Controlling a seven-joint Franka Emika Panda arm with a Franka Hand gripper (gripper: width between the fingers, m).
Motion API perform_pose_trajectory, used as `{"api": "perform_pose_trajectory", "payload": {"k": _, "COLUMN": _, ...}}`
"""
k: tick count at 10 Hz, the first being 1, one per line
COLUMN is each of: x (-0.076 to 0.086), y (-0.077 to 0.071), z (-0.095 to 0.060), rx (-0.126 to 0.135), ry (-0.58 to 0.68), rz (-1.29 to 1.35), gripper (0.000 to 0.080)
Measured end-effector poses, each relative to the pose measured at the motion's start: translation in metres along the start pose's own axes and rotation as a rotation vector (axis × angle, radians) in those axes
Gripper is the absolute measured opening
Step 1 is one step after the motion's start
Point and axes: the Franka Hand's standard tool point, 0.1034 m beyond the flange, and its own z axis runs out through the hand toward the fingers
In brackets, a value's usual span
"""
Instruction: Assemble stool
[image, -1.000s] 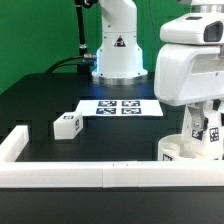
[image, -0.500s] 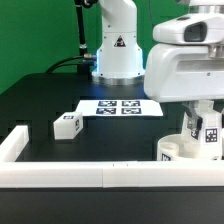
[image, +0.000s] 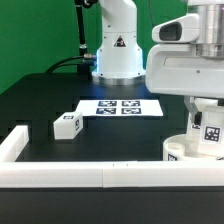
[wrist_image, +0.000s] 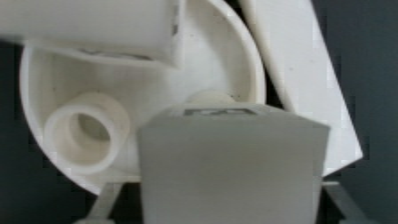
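Tool (image: 206, 116): you have it clamped on one upright leg (image: 212, 138) at the seat (image: 177, 152), presumably to meet a socket (wrist_image: 80, 135); second leg (image: 68, 124) lies loose on the desk (image: 40, 100).

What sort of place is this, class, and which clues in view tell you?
Most likely a robotics lab bench. An arm base stands on the back of a black table, a marker board lies on the table, and the gripper holds a tagged leg by the seat.
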Motion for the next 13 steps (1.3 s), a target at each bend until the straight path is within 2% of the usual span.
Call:
{"api": "perform_pose_trajectory", "payload": {"k": 6, "x": 0.0003, "y": -0.0005, "z": 0.0009, "rx": 0.015, "ry": 0.001, "rz": 0.405, "gripper": 0.0337}}
{"api": "perform_pose_trajectory", "payload": {"k": 7, "x": 0.0015, "y": 0.0011, "z": 0.0018, "rx": 0.035, "ry": -0.015, "rz": 0.569, "gripper": 0.0337}}
{"api": "perform_pose_trajectory", "payload": {"k": 8, "x": 0.0011, "y": 0.0009, "z": 0.0026, "rx": 0.041, "ry": -0.018, "rz": 0.677, "gripper": 0.0337}}
{"api": "perform_pose_trajectory", "payload": {"k": 10, "x": -0.0037, "y": -0.0038, "z": 0.0045, "rx": 0.088, "ry": -0.042, "rz": 1.010, "gripper": 0.0337}}
{"api": "perform_pose_trajectory", "payload": {"k": 13, "x": -0.0064, "y": -0.0067, "z": 0.0049, "rx": 0.091, "ry": -0.065, "rz": 1.222, "gripper": 0.0337}}
